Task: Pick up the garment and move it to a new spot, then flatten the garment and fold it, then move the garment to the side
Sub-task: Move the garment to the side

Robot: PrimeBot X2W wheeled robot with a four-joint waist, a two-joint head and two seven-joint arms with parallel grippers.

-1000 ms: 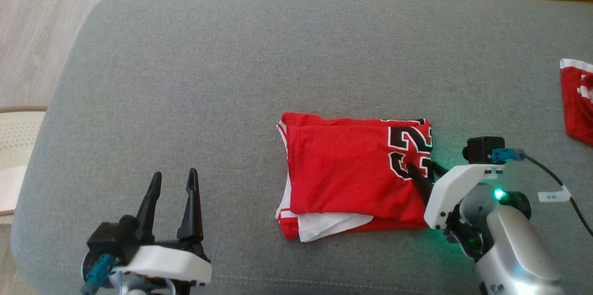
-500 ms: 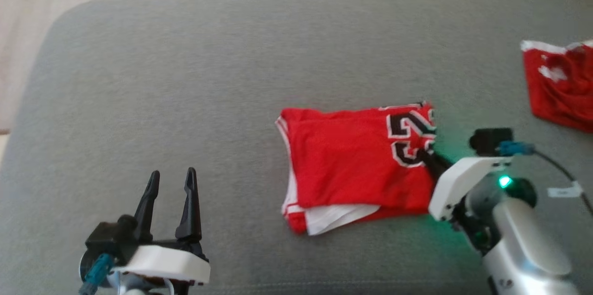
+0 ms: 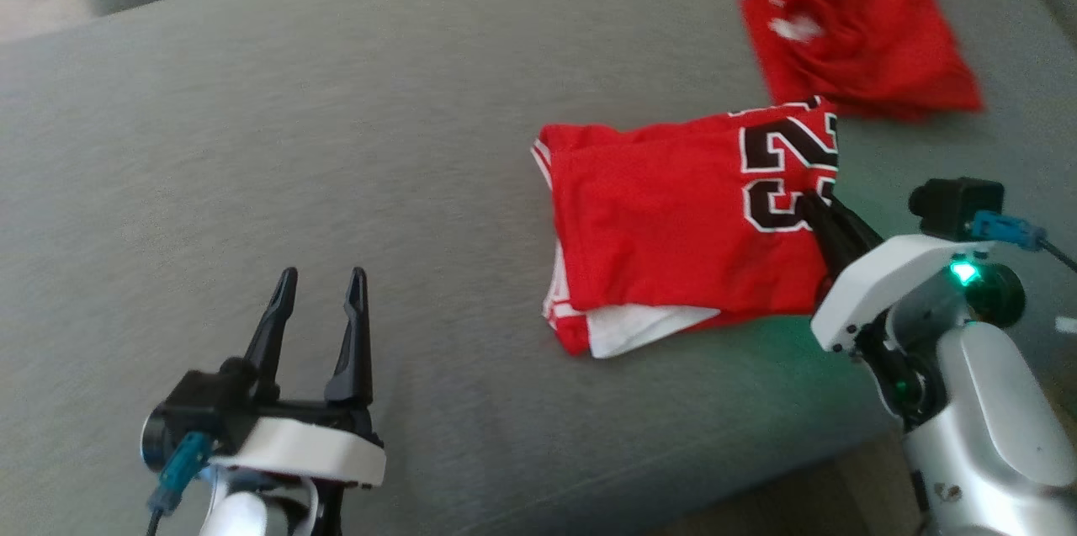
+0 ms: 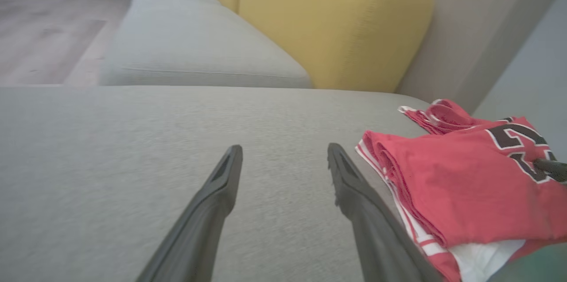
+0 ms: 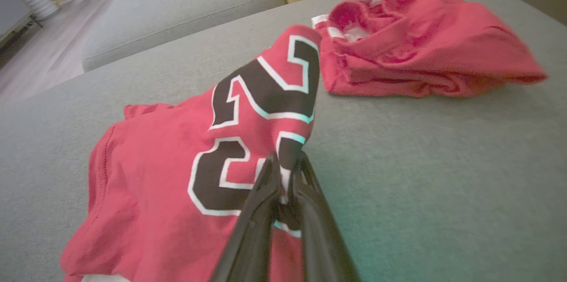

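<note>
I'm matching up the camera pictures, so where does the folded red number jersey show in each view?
Head view: folded jersey right of centre.
Left wrist view: folded jersey lower right.
Right wrist view: folded jersey centre to lower left.
Shared landmark: crumpled red garment beside its numbered end.

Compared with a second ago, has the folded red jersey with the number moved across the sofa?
Yes. The jersey, pinched by the right hand, has closed in on the crumpled red garment.
</note>
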